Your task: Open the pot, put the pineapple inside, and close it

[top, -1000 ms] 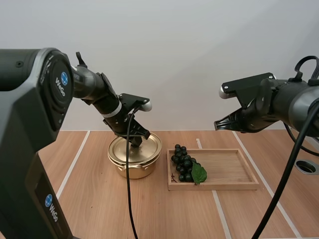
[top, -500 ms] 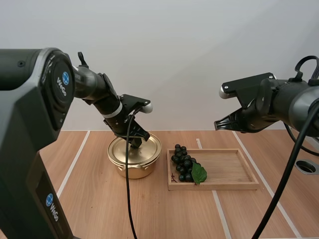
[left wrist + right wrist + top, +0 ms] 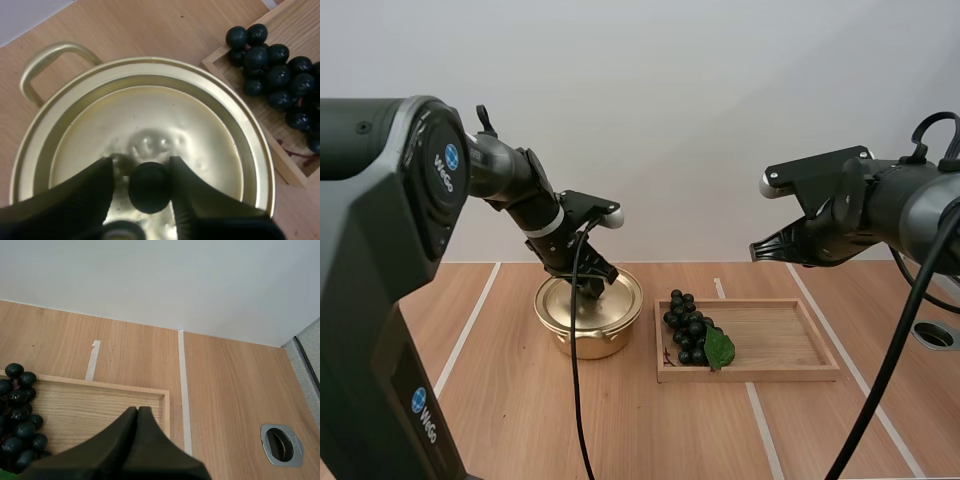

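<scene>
A gold pot (image 3: 588, 320) stands left of the wooden tray (image 3: 780, 345) with its lid (image 3: 150, 120) on. My left gripper (image 3: 594, 284) is down on the lid, open. Its fingers straddle the black knob (image 3: 149, 187): one finger (image 3: 192, 192) touches it and the other (image 3: 95, 185) stands a small gap off. A bunch of dark grapes (image 3: 690, 328) with a green leaf lies at the tray's left end, close to the pot's rim (image 3: 260, 150). My right gripper (image 3: 760, 250) hangs shut, high over the tray's right end (image 3: 100, 405).
White tape lines (image 3: 470, 325) run across the wooden table. A round metal-rimmed hole (image 3: 937, 335) sits in the table at the far right. The tray's right half is bare wood.
My left gripper has sunk a little lower and leftward onto the lid knob, and the pot has shifted slightly left with it. The right arm has not moved.
</scene>
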